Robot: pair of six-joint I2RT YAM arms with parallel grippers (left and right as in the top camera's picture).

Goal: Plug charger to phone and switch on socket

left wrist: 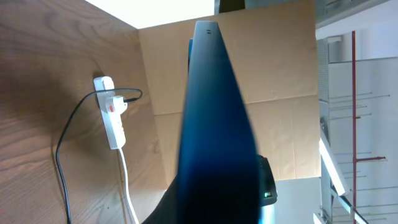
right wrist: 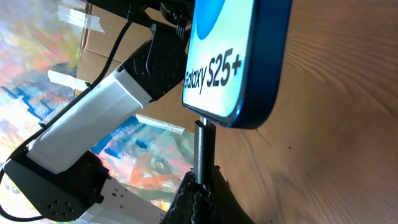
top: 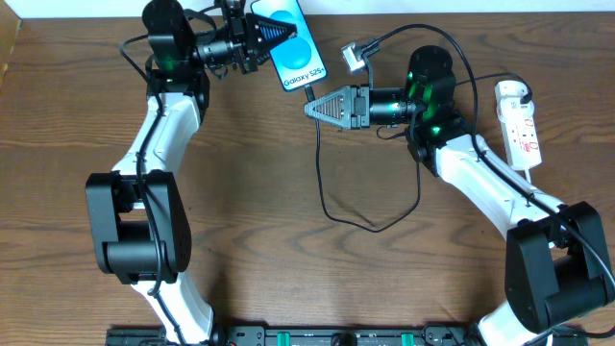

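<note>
My left gripper (top: 272, 35) is shut on the phone (top: 296, 43) at the back of the table, holding it raised with its blue screen and "Galaxy S25+" text facing up. In the left wrist view the phone (left wrist: 214, 124) shows edge-on and hides the fingers. My right gripper (top: 312, 107) is shut on the charger's black plug (right wrist: 204, 146), whose tip meets the phone's (right wrist: 239, 56) lower edge. The charger cable (top: 332, 213) loops across the table towards me. The white socket (top: 519, 120) lies at the far right, with a black cable (left wrist: 65, 134) reaching its end (left wrist: 113, 112).
The socket's thick white cord (left wrist: 127, 186) trails over the wood. A cardboard wall (left wrist: 280, 74) stands on either side of the table. Both arms' white links (top: 159, 135) (top: 490, 183) reach in from the near edge.
</note>
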